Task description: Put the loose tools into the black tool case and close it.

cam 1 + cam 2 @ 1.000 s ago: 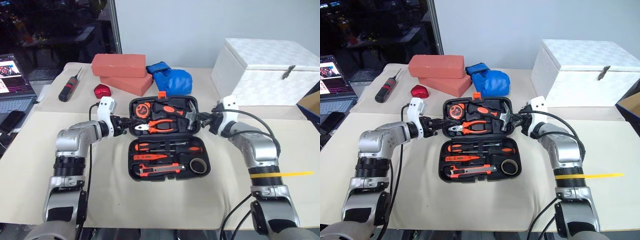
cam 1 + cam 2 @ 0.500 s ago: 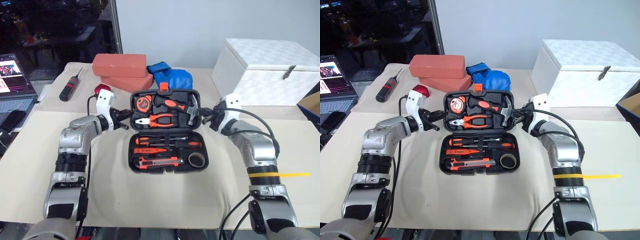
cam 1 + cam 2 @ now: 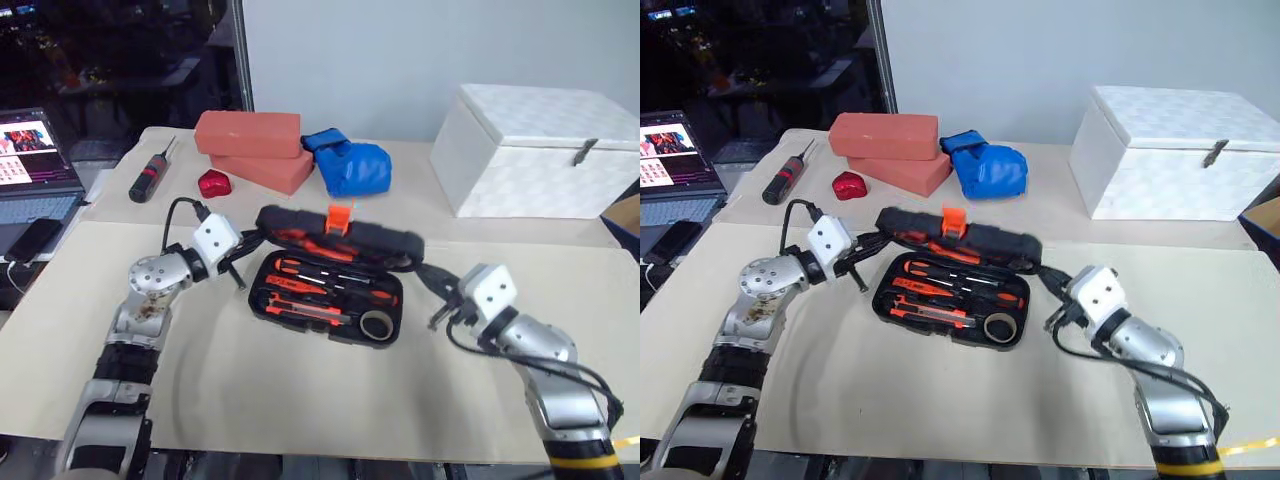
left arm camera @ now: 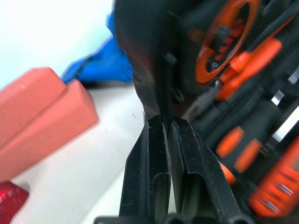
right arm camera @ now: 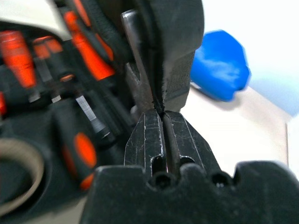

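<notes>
I see the black tool case (image 3: 330,285) at mid-bench, its lid (image 3: 340,236) tilted half over the tray. My left claw (image 4: 164,126) is clenched on the lid's left edge, my right claw (image 5: 162,114) clenched on its right edge. Screwdrivers (image 3: 310,272), utility knife (image 3: 310,308) and tape roll (image 3: 375,323) lie inside the tray.

The tool case (image 3: 330,236) looks like matt black moulded plastic with a glossy orange latch (image 3: 340,216). The tape roll (image 3: 375,325) seems dull grey. The counter (image 3: 300,400) wears pale cloth; the white box (image 3: 545,150) shows an embossed, quilted finish.
</notes>
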Controlling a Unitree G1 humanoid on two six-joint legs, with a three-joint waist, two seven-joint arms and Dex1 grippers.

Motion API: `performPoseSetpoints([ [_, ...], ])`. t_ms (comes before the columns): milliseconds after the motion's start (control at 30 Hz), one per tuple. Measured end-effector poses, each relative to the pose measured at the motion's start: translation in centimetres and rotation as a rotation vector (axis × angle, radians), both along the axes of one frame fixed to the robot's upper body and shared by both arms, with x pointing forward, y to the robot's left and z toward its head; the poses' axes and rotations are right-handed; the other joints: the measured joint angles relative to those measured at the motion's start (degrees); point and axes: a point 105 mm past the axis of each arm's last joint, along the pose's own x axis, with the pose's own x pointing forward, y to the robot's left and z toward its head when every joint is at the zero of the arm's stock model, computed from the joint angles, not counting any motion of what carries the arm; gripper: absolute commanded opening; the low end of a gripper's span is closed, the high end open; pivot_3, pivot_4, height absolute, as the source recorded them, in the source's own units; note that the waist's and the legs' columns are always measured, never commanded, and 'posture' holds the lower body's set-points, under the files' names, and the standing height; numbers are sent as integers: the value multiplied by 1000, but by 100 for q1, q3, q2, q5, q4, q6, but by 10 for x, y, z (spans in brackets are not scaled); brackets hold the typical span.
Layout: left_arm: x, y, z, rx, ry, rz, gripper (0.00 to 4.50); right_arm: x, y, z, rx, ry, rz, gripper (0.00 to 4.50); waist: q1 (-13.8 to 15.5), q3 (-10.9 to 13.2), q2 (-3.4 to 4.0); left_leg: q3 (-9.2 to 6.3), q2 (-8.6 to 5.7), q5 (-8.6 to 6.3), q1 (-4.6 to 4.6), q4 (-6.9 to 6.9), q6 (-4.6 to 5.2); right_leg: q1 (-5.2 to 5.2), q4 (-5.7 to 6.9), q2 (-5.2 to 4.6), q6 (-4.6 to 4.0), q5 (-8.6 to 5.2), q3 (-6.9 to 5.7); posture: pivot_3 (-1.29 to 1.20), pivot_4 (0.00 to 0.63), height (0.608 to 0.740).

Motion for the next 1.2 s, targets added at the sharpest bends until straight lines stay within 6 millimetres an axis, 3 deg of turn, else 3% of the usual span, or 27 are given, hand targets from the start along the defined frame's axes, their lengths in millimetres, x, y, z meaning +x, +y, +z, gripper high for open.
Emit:
performPoseSetpoints([
  [67, -24, 34, -18, 70, 334, -21, 1339, -15, -1, -12, -76, 38, 29, 1228, -107, -4, -9, 7, 13, -23, 55, -10, -38, 28, 15, 3, -32, -19, -2, 0, 150, 740],
  [133, -63, 103, -44, 135, 760, 94, 2076, -29, -32, -31, -241, 127, -30, 1326, -211, 2, -1, 15, 9, -36, 84, -25, -59, 23, 26, -6, -45, -26, 2, 0, 150, 740],
  [200, -79, 144, -35, 111, 892, 199, 2076, -39, -67, -36, -379, 195, -110, 1326, -210, 8, -7, 10, 12, -36, 85, -26, -59, 18, 24, -7, -51, -29, -6, 0, 150, 740],
  [233, -75, 146, -24, 95, 876, 201, 2129, -43, -77, -33, -409, 211, -131, 1058, -151, 7, -9, 9, 11, -37, 83, -24, -60, 22, 22, -9, -50, -29, -9, 0, 150, 740],
  [267, -72, 144, -14, 87, 853, 180, 2140, -46, -82, -30, -426, 223, -134, 758, -107, 6, -11, 9, 11, -37, 80, -24, -60, 16, 17, -11, -49, -30, -11, 0, 150, 740],
  [333, -66, 130, 3, 34, 822, 100, 1574, -60, -84, -26, -362, 293, -117, 176, 4, 3, -12, 13, 13, -38, 78, -24, -62, 17, 9, -13, -45, -37, -11, 0, 150, 740],
  [367, -64, 117, 11, -2, 807, 35, 1414, -69, -78, -26, -283, 346, -83, 0, 54, 0, -15, 14, 15, -38, 71, -24, -62, 24, 6, -12, -42, -42, -12, 0, 150, 740],
  [400, -64, 108, 14, -27, 804, -7, 946, -74, -71, -26, -224, 381, -52, 0, 62, -3, -21, 15, 17, -38, 63, -24, -62, 31, 7, -12, -41, -44, -11, 0, 150, 740],
  [500, -72, 67, 19, -71, 813, -188, 73, -90, -21, -20, -44, 475, 144, 0, 13, -4, -23, 20, 23, -24, 26, -20, -39, 10, 10, -7, -40, -43, -10, 0, 150, 740],
  [633, -83, 26, 22, -62, 784, -338, 73, -101, 37, -29, -15, 587, 344, 0, -92, -1, -34, 14, 30, -8, 24, -22, -10, 1, 20, 6, -40, -45, -11, 0, 150, 740],
  [733, -90, 3, 27, -37, 748, -434, 73, -89, 60, -43, -32, 613, 347, 0, -107, 1, -36, 11, 21, -8, 24, -20, -10, -2, 23, 2, -41, -45, -8, 0, 150, 740],
  [933, -99, -13, 34, 5, 715, -511, 73, -57, 65, -60, -61, 629, 218, 0, -94, 1, -39, 10, 17, -7, 19, -16, -9, -2, 21, 2, -38, -47, -6, 0, 150, 740],
  [1067, -106, -25, 38, 13, 695, -558, 73, -2, 59, -50, 39, 527, -2, 0, -143, 11, -44, 9, 13, -5, 17, -9, -7, -9, 25, 1, -37, -34, 0, 0, 150, 740],
  [1200, -101, -31, 38, -27, 658, -516, 73, 48, 54, -42, 70, 444, -130, 0, -148, 13, -46, 5, 17, -4, 26, -10, -6, -4, 28, 9, -36, -34, -1, 0, 150, 740],
])
